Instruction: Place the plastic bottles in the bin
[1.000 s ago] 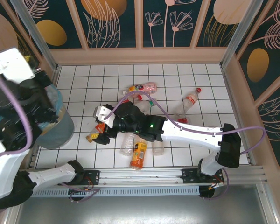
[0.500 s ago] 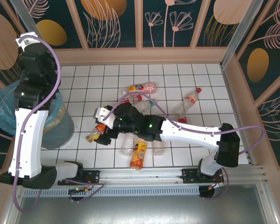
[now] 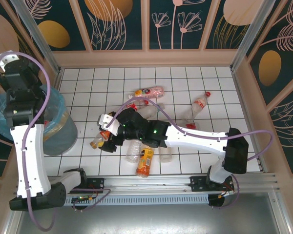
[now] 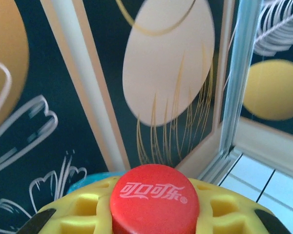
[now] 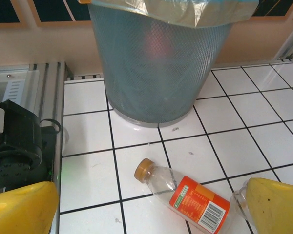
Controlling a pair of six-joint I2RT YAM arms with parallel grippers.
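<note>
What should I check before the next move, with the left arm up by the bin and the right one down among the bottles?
1. Bottle held: ok, the left gripper is shut on a red-capped bottle.
2. That gripper over the bin: cannot tell.
3. Bin upright, bag open: ok.
4. The right gripper open: ok.
5. Target lined up: ok, the orange-label bottle lies flat ahead, between its fingers.
6. Room to grasp: not ok, a clear bottle lies right beside one finger.
</note>
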